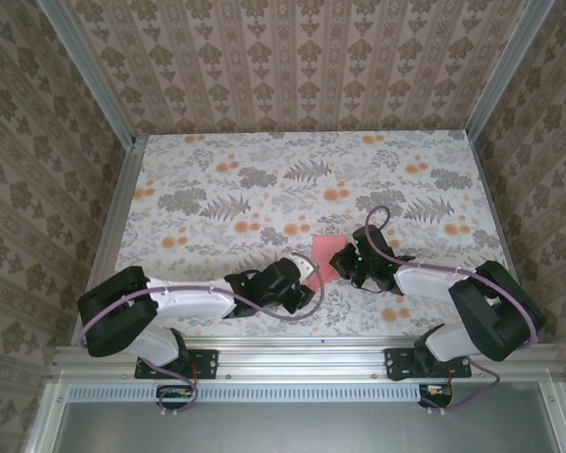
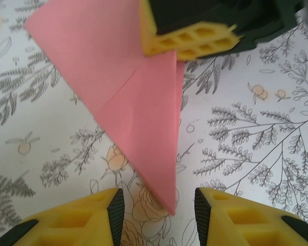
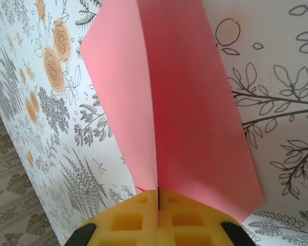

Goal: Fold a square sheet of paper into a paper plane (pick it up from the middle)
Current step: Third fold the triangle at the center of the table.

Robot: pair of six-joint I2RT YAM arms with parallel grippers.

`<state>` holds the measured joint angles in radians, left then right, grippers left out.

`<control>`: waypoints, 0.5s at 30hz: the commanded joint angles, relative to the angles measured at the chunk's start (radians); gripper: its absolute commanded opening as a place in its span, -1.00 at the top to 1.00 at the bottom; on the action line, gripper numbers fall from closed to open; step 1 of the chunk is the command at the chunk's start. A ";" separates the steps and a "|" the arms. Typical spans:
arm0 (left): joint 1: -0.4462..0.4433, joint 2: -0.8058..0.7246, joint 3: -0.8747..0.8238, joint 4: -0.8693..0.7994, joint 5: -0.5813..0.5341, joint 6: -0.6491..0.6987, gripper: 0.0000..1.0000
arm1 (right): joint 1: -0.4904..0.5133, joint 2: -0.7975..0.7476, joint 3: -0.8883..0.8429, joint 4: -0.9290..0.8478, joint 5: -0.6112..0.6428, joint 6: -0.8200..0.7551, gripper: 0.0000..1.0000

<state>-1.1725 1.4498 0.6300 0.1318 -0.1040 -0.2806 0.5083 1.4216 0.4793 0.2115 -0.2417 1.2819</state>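
A salmon-pink square sheet of paper (image 1: 324,253), thin, matte and smooth, sits at the near middle of the table (image 1: 264,179), whose white covering is printed with grey ferns and orange blooms. The sheet is folded along sharp creases into a tapering, pointed shape. The right gripper (image 3: 157,200) is clamped tight on its raised ridge, with yellow, lattice-moulded fingers (image 3: 128,220) pressed together and a pink panel sloping away on either side. The left gripper (image 2: 158,215), just left of the sheet, stands with its jaws apart and grips nothing. The narrow tip of the paper lies on the cloth between its black-edged yellow fingers (image 2: 87,218).
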 commanded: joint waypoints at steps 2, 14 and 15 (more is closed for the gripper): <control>-0.004 0.046 0.086 -0.059 0.001 0.081 0.11 | -0.004 0.017 0.007 0.056 -0.028 0.043 0.97; -0.010 0.159 0.147 -0.072 -0.085 0.047 0.05 | -0.004 0.030 0.002 0.078 -0.045 0.048 0.96; -0.010 0.163 0.149 -0.073 -0.091 0.048 0.05 | -0.004 0.031 0.003 0.078 -0.047 0.046 0.96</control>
<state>-1.1774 1.5951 0.7460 0.0772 -0.1493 -0.2379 0.5083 1.4357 0.4793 0.2665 -0.2668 1.3136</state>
